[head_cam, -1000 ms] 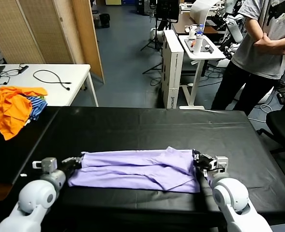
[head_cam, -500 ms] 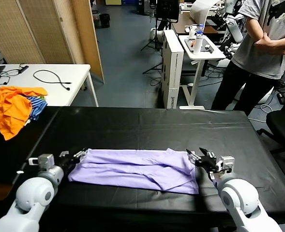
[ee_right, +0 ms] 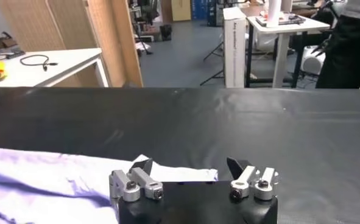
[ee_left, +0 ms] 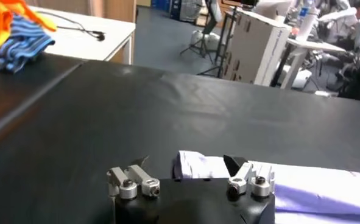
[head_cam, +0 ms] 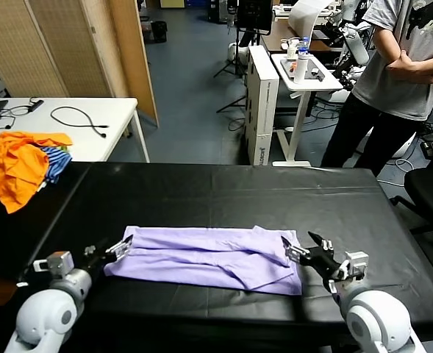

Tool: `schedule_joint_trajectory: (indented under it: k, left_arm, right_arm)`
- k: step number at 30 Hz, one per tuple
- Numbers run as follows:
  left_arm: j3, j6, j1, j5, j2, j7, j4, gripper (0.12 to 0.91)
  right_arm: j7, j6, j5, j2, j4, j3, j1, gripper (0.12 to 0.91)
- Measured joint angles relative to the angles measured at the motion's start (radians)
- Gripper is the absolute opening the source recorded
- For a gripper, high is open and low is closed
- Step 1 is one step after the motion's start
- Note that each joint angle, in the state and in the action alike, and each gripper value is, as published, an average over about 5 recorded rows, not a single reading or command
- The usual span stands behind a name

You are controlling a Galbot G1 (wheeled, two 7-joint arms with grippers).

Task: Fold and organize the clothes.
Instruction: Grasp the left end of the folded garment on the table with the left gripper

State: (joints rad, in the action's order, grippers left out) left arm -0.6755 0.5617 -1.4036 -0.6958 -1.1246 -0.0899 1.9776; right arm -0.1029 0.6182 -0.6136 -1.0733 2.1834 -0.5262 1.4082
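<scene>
**Both hands spread, off the shirt ends**

Left hand (head_cam: 107, 250) spread wide, holding nothing, just off the left end of the shirt (head_cam: 205, 257). Left wrist view: fingers (ee_left: 133, 180) straddle the shirt's end (ee_left: 195, 165), cloth corner sits between them but not pinched. Right hand (head_cam: 308, 252) also wide and empty, at the shirt's right end near the sleeve fold; right wrist view shows a pale cloth edge (ee_right: 173, 173) just ahead of the fingers (ee_right: 136, 181).

Shirt lies flat on the black table (head_cam: 223, 191), folded lengthwise into a long band, running left to right across the near part of the table. Some wrinkles and a loose flap toward the right half.

Risks, as a judgement: next fold probably brings one end over the other. Closing on only the top layer would pull the band apart. Dragging instead of lifting could bunch the cloth on the table. Uneven grips left and right would skew the fold.

Room: plenty of bare table beyond the shirt, toward the far edge. Near edge is close to the shirt, so little margin there; cloth could slide off that way. Orange clothes (head_cam: 16, 165) sit well apart at far left. Person (head_cam: 396, 81) stands beyond the far right corner, clear of the arms.
</scene>
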Motion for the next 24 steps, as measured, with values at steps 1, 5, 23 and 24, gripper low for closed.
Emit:
schedule_joint_trajectory:
  k: [1,5,23,24]
  left_arm:
    - [0.000,-0.002,0.000,0.003,-0.005,0.000,-0.004,0.907]
    - [0.001,-0.009,-0.004,0.007,-0.023,0.003,-0.018,0.907]
    - [-0.004,-0.028,-0.031,0.010,-0.094,0.006,-0.029,0.652]
    - [-0.004,-0.028,-0.031,0.011,-0.095,0.006,-0.029,0.587]
  right_arm:
    - [0.000,0.000,0.000,0.000,0.002,0.000,0.001,0.907]
    - [-0.001,0.002,-0.001,0.002,0.008,-0.001,0.005,0.907]
    - [-0.004,0.001,-0.005,0.000,0.007,0.003,0.000,0.907]
    - [-0.004,0.001,-0.005,0.000,0.007,0.003,0.000,0.907]
